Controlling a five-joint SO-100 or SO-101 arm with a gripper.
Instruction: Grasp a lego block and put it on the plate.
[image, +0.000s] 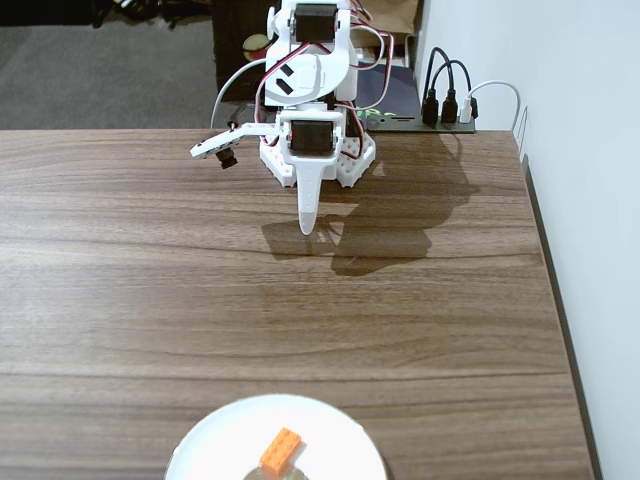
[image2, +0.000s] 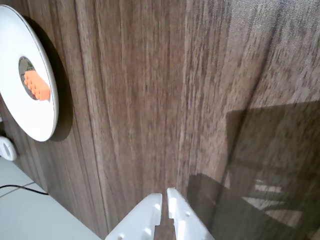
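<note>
In the fixed view my gripper (image: 308, 226) hangs near my base, pointing down at the bare wooden table (image: 120, 300), well apart from the white plate (image: 215, 440) at the near edge. The orange lego block (image: 281, 450) already lies on that plate, by its centre.

In the wrist view my fingertips (image2: 156, 201) are nearly together and hold nothing. The block (image2: 37, 85) sits on the plate's (image2: 35, 120) greyish centre. I judge it light, rigid and smooth; its long flat sides would be the place to pinch.
</note>
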